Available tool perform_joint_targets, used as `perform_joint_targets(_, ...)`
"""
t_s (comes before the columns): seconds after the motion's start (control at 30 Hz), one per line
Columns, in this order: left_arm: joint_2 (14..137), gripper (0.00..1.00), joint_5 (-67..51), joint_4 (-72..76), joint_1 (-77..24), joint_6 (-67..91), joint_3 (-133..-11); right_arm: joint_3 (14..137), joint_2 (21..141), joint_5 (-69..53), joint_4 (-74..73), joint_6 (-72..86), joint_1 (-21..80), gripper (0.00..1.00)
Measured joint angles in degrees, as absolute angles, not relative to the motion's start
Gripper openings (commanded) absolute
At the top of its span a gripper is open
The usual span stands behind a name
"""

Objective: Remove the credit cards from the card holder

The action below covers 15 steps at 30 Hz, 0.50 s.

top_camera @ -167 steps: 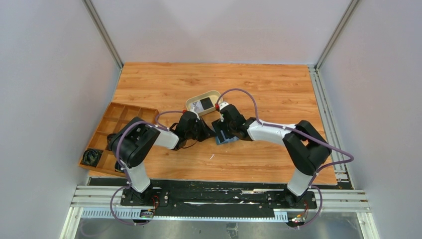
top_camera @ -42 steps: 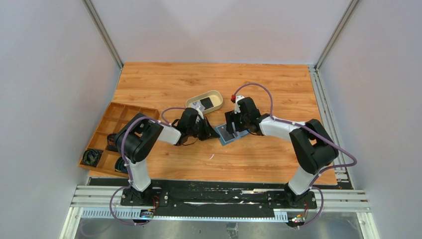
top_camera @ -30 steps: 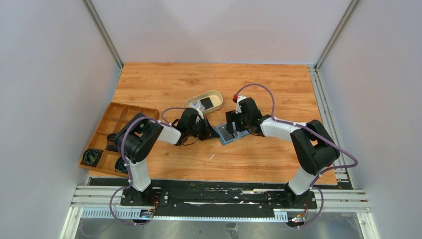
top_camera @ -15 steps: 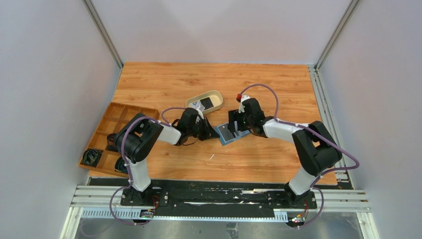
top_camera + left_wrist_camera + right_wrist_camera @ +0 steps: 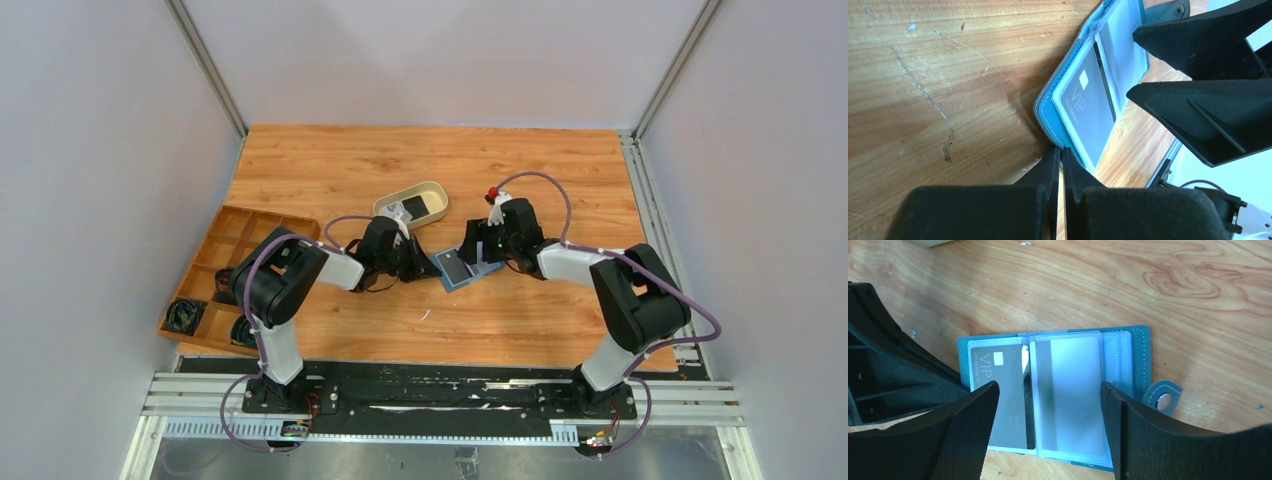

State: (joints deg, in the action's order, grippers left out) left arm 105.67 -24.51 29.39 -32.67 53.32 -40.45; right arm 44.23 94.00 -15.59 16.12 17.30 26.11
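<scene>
Card holder [image 5: 1141, 357] lies open and flat mid-table [image 5: 400, 160], two cards inside.
Dark VIP card [image 5: 998, 370] sits in the pocket on the L-claw side; pale striped card [image 5: 1073, 385] is in the clear middle sleeve. R claw [image 5: 1049, 390] hangs over the holder, jaws wide, a finger either side of the cards, gripping nothing. L claw [image 5: 1060, 152] is fully closed, tips against the holder's edge; can't tell if it pinches the cover. Beige oval tray [image 5: 432, 187] just behind has one white and one black item. Wooden divider tray [image 5: 235, 225] at far L has black bits [image 5: 185, 315] in its near compartments.
</scene>
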Motion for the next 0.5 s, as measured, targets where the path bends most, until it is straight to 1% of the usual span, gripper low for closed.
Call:
perform_joint_targets(0.23, 105.7, 0.00, -24.7, 29.4, -32.6, 53.3, -40.5, 41.0, 92.9, -19.6, 20.4, 19.3, 25.0, 0.76)
perform_joint_targets(0.5, 105.7, 0.00, -25.0, 29.4, -32.6, 52.9, -40.5, 35.3, 87.1, -22.9, 20.1, 22.2, 23.3, 0.76)
